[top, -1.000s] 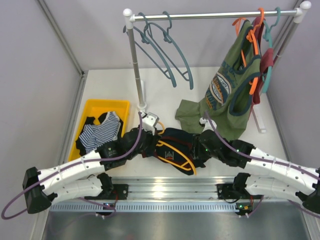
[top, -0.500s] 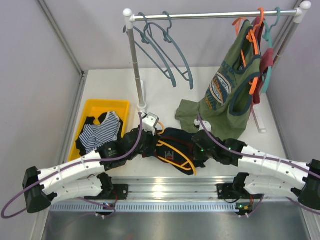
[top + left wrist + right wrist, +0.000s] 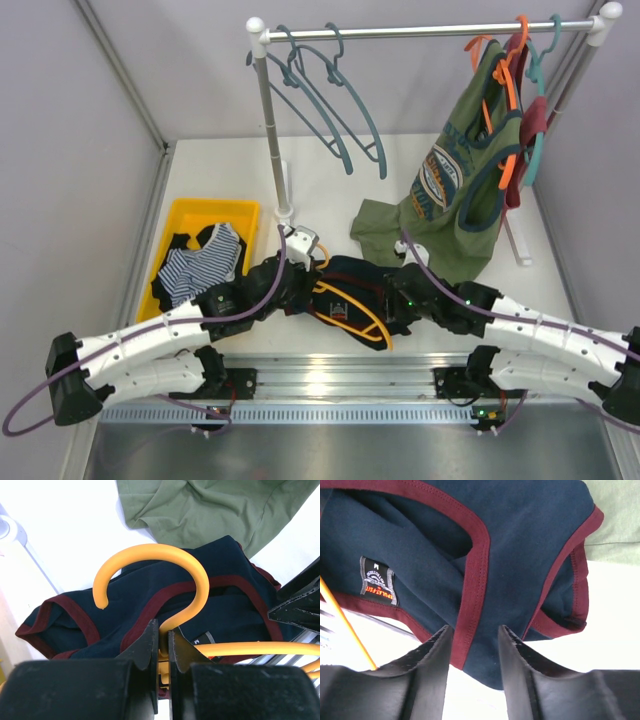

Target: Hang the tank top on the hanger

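Between the two grippers lies the large dark navy tank top with maroon trim (image 3: 355, 272), crumpled on the white table (image 3: 230, 170) just ahead of both wrists, its far edge touching the olive-green printed top (image 3: 440, 200). Across it rests the thin yellow-orange plastic hanger (image 3: 165, 555), with its curved hook over the fabric directly in front of the left gripper (image 3: 163, 630), whose jaws are clamped on the hook's stem. The right gripper (image 3: 472, 630) has its jaws apart, straddling a maroon-trimmed edge of the garment without pinching it. A small woven size label (image 3: 377, 582) shows to that gripper's left.

By my reading the job is at an early stage. The hanger is in hand, but neither of its arms seems to pass through the neck or an armhole. Opening the top and seating both straps remain.
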Available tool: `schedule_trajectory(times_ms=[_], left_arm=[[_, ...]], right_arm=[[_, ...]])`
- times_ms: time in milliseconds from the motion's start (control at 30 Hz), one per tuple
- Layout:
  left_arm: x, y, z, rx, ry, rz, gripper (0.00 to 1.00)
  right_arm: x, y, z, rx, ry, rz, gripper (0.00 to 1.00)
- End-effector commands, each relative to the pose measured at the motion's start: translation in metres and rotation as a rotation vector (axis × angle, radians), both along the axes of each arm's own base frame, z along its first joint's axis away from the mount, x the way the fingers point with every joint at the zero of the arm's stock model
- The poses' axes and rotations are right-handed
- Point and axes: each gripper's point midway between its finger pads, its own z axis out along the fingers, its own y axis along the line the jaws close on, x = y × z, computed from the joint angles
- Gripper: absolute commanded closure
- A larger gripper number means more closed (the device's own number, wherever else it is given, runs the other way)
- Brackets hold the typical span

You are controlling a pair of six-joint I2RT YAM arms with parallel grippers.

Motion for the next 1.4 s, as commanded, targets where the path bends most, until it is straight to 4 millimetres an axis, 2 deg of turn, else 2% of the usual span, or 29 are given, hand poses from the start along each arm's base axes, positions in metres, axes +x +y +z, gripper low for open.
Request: schedule_trajectory(times_ms=[0, 233, 333, 367, 467, 567, 900, 1167, 1367], left_arm=[[0.009, -0.005, 0.027, -0.06, -0.05, 0.027, 1.0], [0.008, -0.006, 0.026, -0.057, -0.046, 0.021, 1.0], [0.007, -0.006, 0.026, -0.057, -0.045, 0.02, 1.0], [0.007, -0.005, 0.026, -0.056, -0.045, 0.021, 1.0], [0.008, -0.004, 0.025, -0.053, -0.047, 0.027, 1.0], [0.01, -0.001, 0.026, -0.05, -0.053, 0.043, 1.0], [0.026, 0.015, 0.031, -0.065, -0.078, 0.201, 1.0], [0.038, 0.023, 0.034, -0.055, -0.088, 0.304, 1.0], [0.044, 0.027, 0.032, -0.015, -0.092, 0.351, 1.0]], right_arm=[[0.007, 0.008, 0.013, 0.027, -0.04, -0.008, 0.55], [0.017, 0.019, 0.004, 0.0, -0.032, -0.005, 0.53], [0.018, 0.019, 0.002, -0.01, -0.029, -0.011, 0.65], [0.018, 0.018, 0.003, -0.013, -0.03, -0.017, 0.74], [0.015, 0.01, 0.004, -0.016, -0.028, -0.026, 0.89], [0.01, -0.001, 0.01, -0.015, -0.036, -0.038, 0.96], [-0.004, -0.028, 0.027, 0.017, -0.055, -0.06, 1.0], [-0.011, -0.028, 0.027, 0.051, -0.041, -0.039, 1.0], [-0.009, -0.026, 0.049, 0.084, -0.064, -0.039, 1.0]])
